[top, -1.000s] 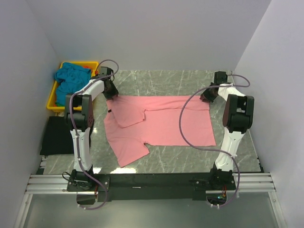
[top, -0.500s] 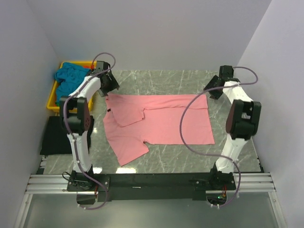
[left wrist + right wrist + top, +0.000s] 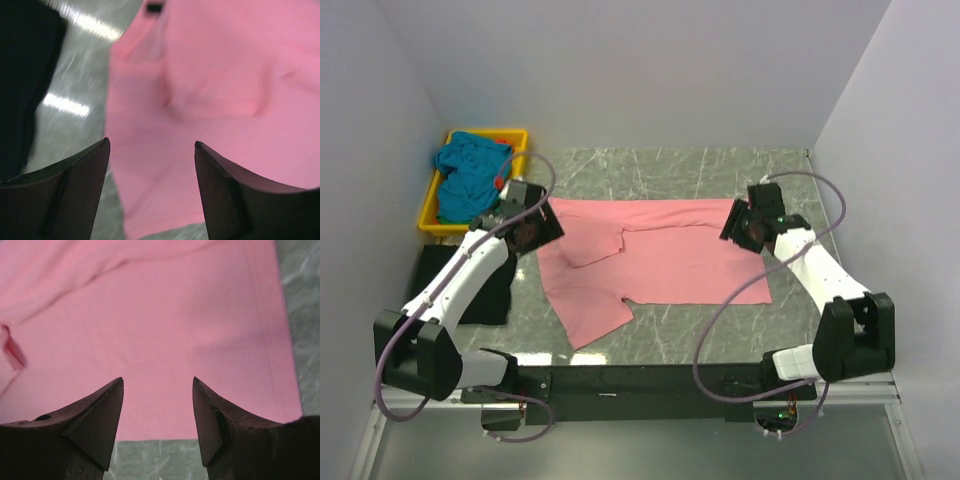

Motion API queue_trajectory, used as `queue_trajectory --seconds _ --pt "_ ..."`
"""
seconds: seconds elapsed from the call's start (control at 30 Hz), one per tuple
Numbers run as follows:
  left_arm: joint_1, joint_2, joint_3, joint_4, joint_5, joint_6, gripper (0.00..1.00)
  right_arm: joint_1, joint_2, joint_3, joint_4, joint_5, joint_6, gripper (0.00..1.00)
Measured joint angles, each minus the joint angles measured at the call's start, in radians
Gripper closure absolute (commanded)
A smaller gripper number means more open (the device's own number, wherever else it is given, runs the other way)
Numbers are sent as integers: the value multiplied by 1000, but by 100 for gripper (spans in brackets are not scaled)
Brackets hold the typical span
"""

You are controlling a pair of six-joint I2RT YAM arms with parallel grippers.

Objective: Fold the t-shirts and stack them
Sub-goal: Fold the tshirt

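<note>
Teal t-shirt (image 3: 465, 178) bundled in yellow tray (image 3: 426, 219), far left, hiding its floor. Left jaws wide apart, empty, over salmon t-shirt (image 3: 670, 262) lying flat on desk (image 3: 660, 165); wrist view blurred. Right jaws likewise parted, empty, above its right hem.

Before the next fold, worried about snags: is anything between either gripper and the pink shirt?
Nothing visible. The left gripper and right gripper both hang open right over the salmon pink t-shirt; between their fingers only pink cloth and table show.
</note>
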Motion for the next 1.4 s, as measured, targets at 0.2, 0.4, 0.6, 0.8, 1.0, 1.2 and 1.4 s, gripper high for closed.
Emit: queue_trajectory --seconds 0.2,0.4,0.6,0.8,1.0,1.2,1.4 --pt "-8 -79 -256 -51 -11 -51 31 32 -193 -254 -8 51 -4 37" --pt "-8 -14 -291 -8 -16 -86 46 5 -278 -402 -5 68 -8 41" --pt "-8 84 -312 59 -16 -108 49 -43 -282 -421 7 65 -8 41" --pt "-8 102 -327 72 -25 -108 49 -80 -289 -421 17 65 -7 41" --pt "-8 105 -346 79 -35 -109 50 -100 -291 -421 18 73 -2 42" --pt "-8 127 -365 109 -32 -117 61 -121 -300 -435 18 103 8 42" --pt "-8 125 -371 121 -36 -132 88 -197 -322 -451 13 110 29 44"
